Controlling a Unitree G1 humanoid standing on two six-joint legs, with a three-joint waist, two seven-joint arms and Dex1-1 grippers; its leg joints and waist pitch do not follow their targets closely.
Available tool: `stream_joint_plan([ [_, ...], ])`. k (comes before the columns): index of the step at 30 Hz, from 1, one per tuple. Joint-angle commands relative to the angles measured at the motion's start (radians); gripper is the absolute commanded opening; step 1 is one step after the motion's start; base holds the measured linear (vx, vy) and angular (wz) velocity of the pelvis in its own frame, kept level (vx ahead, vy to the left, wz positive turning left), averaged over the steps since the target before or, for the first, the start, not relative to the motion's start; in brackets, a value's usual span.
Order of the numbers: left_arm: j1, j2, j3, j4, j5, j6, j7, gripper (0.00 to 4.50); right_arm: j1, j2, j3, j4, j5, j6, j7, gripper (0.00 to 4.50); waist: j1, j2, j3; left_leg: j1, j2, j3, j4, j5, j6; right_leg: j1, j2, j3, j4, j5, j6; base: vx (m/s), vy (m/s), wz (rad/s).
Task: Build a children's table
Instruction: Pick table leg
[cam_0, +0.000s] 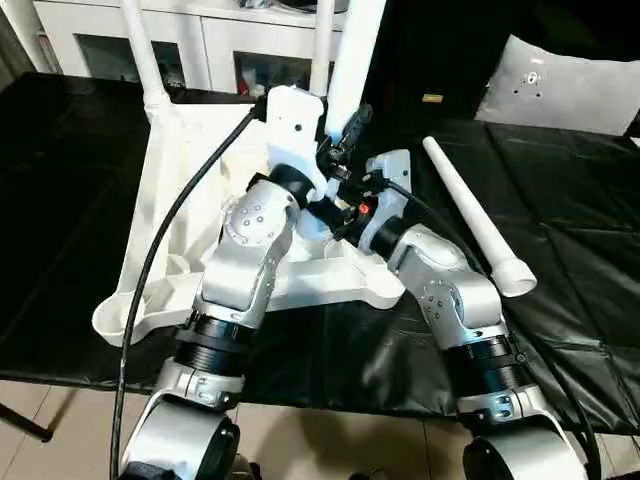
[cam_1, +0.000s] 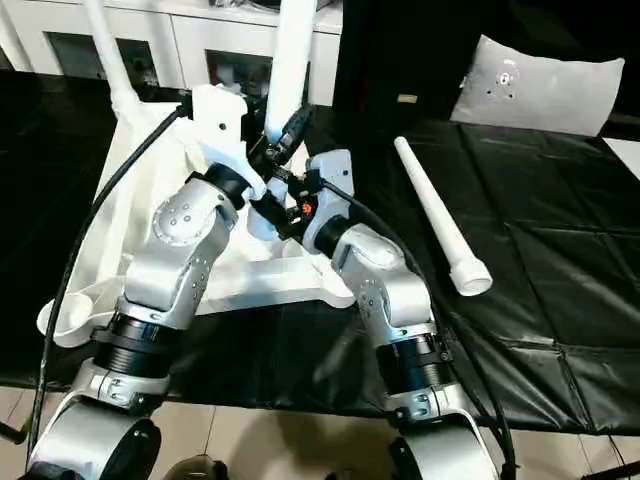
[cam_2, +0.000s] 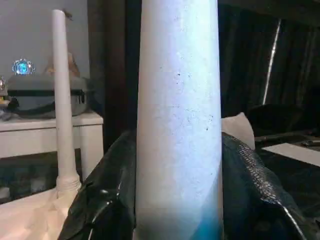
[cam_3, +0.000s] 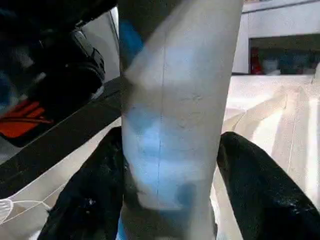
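Underneath everything, a black-covered work surface spans the scene, with a white cabinet with glass doors standing behind it. On the black cover lies the children's table top, upside down, ribbed underside up, one rounded corner socket toward the near edge on the robot's left. Three white legs rise from it: one at the far left corner, one thin leg farther back, and a thick leg at the middle, where both arms meet. A fourth leg lies loose on the black cover to the robot's right, well apart from the top, wide open end toward the near edge. Both silver forearms converge on the thick upright leg. Left gripper: black fingers sit on either side of the leg's lower part, closed against it, leg held upright between them. Right gripper: fingers likewise flank the same leg, lower down near the socket, pressed to its sides. A black cable loops from the left wrist across the table top. Left wrist view also catches the far corner leg standing in its socket.
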Motion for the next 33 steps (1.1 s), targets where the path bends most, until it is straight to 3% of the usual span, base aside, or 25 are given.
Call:
stream_joint_plan([
  [1,-0.022,0.001,0.011,-0.001,0.006,-0.014,0.012,1.85,0.001,-0.013,-0.028,-0.003,0.019,0.02,0.004,2.46,-0.003,0.01,-0.081,0.024,0.035,-0.014,-0.068,-0.166,-0.024,0.051,-0.071,0.044,-0.072,-0.079,-0.169,0.0,0.0,0.0],
  [6,-0.024,-0.007,0.023,0.007,-0.018,-0.004,0.003,1.85,0.004,-0.025,-0.011,-0.015,0.002,-0.032,0.024,1.96,-0.002,0.009,-0.081,0.024,0.036,-0.013,-0.067,-0.169,-0.026,0.051,-0.072,0.044,-0.071,-0.069,-0.178,0.0,0.0,0.0],
  [9,-0.027,-0.008,0.035,0.007,-0.028,0.001,0.004,1.85,0.0,-0.038,-0.008,-0.018,0.004,0.004,0.03,1.92,-0.002,0.009,-0.081,0.024,0.035,-0.013,-0.067,-0.169,-0.024,0.052,-0.072,0.044,-0.071,-0.075,-0.177,0.0,0.0,0.0],
  [11,-0.031,-0.011,0.054,0.009,-0.067,0.018,-0.018,2.41,-0.003,-0.053,-0.005,-0.013,0.005,-0.005,0.058,1.9,-0.001,0.007,-0.081,0.023,0.034,-0.012,-0.066,-0.167,-0.023,0.053,-0.073,0.044,-0.071,-0.081,-0.179,0.0,0.0,0.0],
  [17,-0.035,0.002,0.084,-0.003,-0.139,0.049,-0.079,3.03,-0.009,-0.106,-0.027,-0.012,0.063,0.02,0.161,1.89,0.001,0.005,-0.081,0.021,0.034,-0.012,-0.064,-0.157,-0.007,0.056,-0.073,0.043,-0.07,-0.066,-0.189,0.0,0.0,0.0],
  [24,-0.037,0.013,0.152,-0.08,-0.404,0.216,-0.263,3.16,-0.017,-0.188,-0.052,-0.028,0.144,0.055,0.323,1.89,0.005,0.003,-0.081,0.021,0.033,-0.008,-0.06,-0.143,0.008,0.056,-0.073,0.041,-0.066,-0.06,-0.225,0.0,0.0,0.0],
  [28,-0.032,0.016,0.207,-0.121,-0.619,0.379,-0.362,3.16,0.005,-0.238,-0.051,-0.09,0.252,0.179,0.457,1.88,0.007,0.005,-0.08,0.022,0.031,-0.008,-0.059,-0.147,0.02,0.059,-0.069,0.04,-0.068,-0.07,-0.236,0.0,0.0,0.0],
  [30,-0.025,0.026,0.209,-0.134,-0.668,0.423,-0.407,3.16,0.015,-0.248,-0.059,-0.111,0.302,0.213,0.5,1.88,0.007,0.004,-0.08,0.022,0.03,-0.009,-0.059,-0.151,0.023,0.06,-0.069,0.039,-0.069,-0.086,-0.234,0.0,0.0,0.0],
  [33,-0.015,0.043,0.199,-0.142,-0.712,0.496,-0.453,2.88,0.048,-0.291,-0.018,-0.16,0.321,0.248,0.585,1.88,0.01,0.005,-0.079,0.023,0.033,-0.009,-0.059,-0.147,0.021,0.059,-0.067,0.039,-0.071,-0.09,-0.225,0.0,0.0,0.0],
])
